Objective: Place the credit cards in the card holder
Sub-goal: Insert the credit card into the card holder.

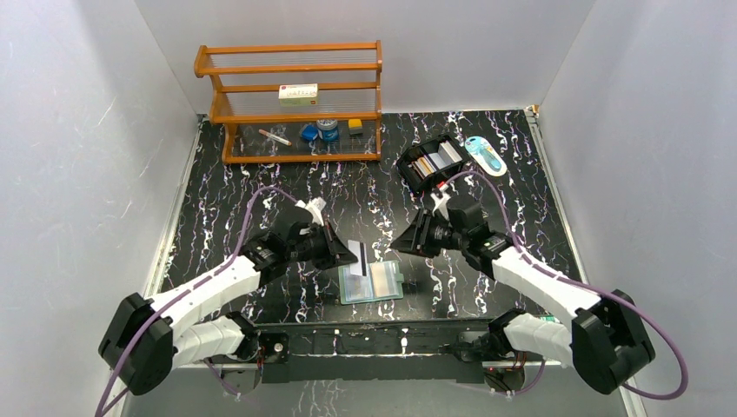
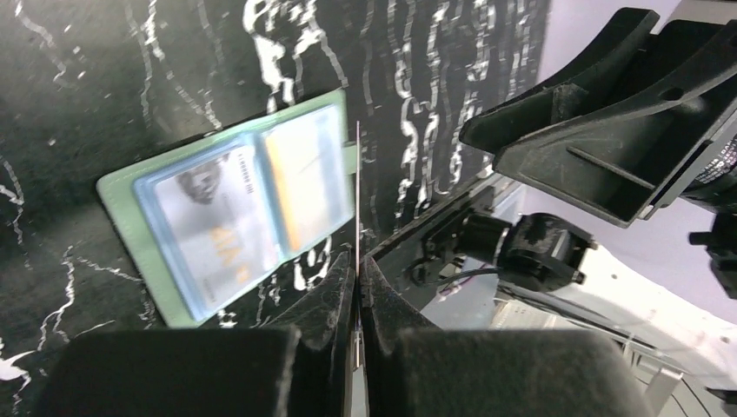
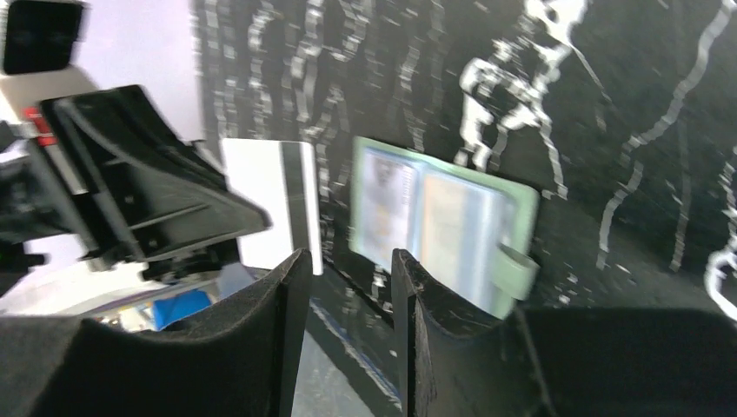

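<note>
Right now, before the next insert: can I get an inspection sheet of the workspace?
Surface: black marbled table.
Job's things: wallet lies open near the front; pocketed cards fill two sleeves; a white card with a black stripe is held on edge above the wallet.
Clutter: wooden rack with small items at the back; black box and a teal-white item at back right.
Grippers: left gripper shut on the card; right gripper open and empty, facing the wallet.
Cables: purple cables, one looping off each arm, not touching the wallet.
Surroundings: plain grey walls on three sides.
</note>
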Tool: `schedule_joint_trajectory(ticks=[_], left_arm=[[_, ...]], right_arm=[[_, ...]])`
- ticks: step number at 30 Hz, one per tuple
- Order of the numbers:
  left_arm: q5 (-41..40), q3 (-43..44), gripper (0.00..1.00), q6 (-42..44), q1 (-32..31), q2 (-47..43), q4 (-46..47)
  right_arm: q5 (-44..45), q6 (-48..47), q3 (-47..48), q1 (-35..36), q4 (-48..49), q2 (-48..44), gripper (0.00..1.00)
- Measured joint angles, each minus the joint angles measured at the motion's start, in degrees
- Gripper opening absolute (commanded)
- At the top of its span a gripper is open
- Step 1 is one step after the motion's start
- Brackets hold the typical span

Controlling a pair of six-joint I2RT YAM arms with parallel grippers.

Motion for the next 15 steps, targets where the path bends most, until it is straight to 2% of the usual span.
schedule_joint_trajectory(ticks=[6,15], left_arm=[[1.92,-5.25,0.0,-2.14,0.02,4.07,5.77],[4.92,-10.36,0.0,-4.31,0.0,9.11,14.95]], right_arm=[[5.14,-3.72,-1.38,2.67,-4.66,5.7,0.45],[8.72,-6.54,-1.84,5.18,-4.5,12.07,0.47]])
